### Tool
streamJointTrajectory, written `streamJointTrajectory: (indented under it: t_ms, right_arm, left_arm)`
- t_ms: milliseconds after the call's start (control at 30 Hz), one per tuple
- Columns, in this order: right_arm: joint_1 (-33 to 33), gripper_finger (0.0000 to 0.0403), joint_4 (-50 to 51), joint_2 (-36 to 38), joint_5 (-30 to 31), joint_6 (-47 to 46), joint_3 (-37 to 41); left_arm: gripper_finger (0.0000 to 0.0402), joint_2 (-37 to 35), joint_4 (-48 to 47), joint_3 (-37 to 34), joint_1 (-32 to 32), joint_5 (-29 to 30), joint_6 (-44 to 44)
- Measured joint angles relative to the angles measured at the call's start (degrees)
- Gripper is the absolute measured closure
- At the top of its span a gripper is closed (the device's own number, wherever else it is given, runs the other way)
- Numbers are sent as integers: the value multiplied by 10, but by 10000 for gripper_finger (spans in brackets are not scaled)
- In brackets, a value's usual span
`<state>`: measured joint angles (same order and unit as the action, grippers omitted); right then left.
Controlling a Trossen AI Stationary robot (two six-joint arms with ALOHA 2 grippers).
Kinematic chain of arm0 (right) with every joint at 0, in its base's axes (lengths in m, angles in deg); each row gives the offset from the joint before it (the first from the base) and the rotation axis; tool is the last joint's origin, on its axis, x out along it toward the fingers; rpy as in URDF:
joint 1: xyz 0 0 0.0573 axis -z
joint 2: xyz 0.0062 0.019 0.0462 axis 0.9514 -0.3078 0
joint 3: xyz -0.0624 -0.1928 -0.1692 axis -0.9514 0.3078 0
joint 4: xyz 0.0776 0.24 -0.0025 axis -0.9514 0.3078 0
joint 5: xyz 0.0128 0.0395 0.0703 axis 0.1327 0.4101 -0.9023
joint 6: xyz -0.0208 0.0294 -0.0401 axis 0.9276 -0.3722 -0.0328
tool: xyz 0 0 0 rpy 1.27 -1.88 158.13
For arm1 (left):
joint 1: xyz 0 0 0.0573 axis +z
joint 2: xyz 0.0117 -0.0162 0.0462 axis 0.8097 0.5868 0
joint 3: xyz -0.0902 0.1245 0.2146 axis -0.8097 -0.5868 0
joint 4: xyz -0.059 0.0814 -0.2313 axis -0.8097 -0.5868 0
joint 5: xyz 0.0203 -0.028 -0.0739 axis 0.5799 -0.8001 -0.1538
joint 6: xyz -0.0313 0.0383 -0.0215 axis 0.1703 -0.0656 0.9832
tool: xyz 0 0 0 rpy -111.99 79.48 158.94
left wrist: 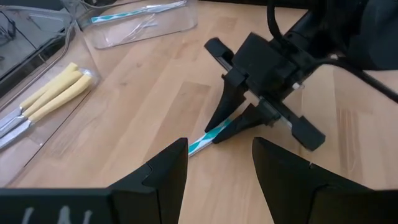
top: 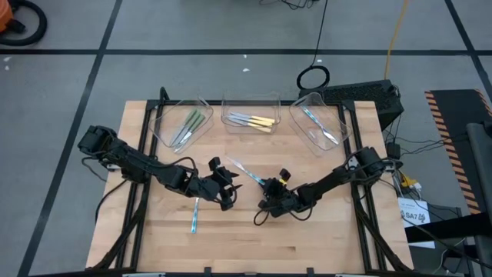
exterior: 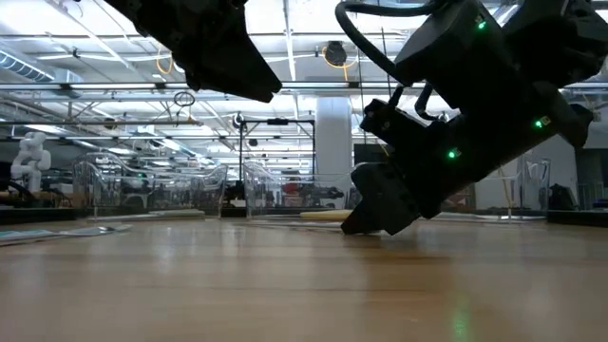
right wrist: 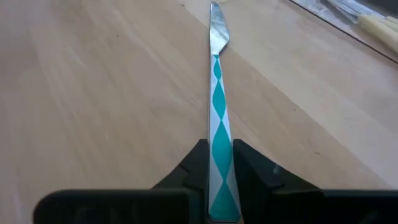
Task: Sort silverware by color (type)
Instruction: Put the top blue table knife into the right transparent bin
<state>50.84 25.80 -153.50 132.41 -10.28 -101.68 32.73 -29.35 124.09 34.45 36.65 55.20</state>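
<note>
right jaws: my right gripper [top: 267, 188] is low on the worktop [top: 323, 238], about mid-worktop; the fingers [right wrist: 193, 163] sit tight against both sides of a blue knife [right wrist: 217, 106], pinched on its diamond-patterned handle.
blue knife: lying flat on the wood, blade end pointing away from my right wrist, toward the left gripper; handle end is between the jaws.
left jaws: my left gripper [top: 225, 185] hovers just beside the knife's blade end, left of centre, jaws spread apart with nothing in them; fingers [left wrist: 163, 168] well apart in the left wrist view.
second blue utensil: another blue-handled piece [top: 194, 216] lies loose on the worktop, nearer the front edge, under my left arm.
left tray: clear tray [top: 165, 127] at the back edge, left side, with green-handled utensils [top: 190, 126] inside.
middle tray: clear tray [top: 250, 104] at the back edge, centre, holds yellow-handled utensils [top: 254, 121].
right tray: clear tray [top: 301, 123] at the back edge, right side, holds one blue-handled utensil [top: 317, 123].
low view: right gripper touches the wood; left hangs above it.
</note>
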Motion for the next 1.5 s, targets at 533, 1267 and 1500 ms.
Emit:
streamJointTrajectory:
  t_ms: [533,1267,1500]
  right_arm:
    - [-57,360,132,203,-23,76,3]
    - [-76,360,117,231,-17,144,2]
    - [-68,360,117,231,-19,155,2]
  left_arm:
    - [213,0,8,0,0,0,-19]
    - [212,111,56,57,-16,-8,-173]
    - [160,194,21,139,-6,26,-211]
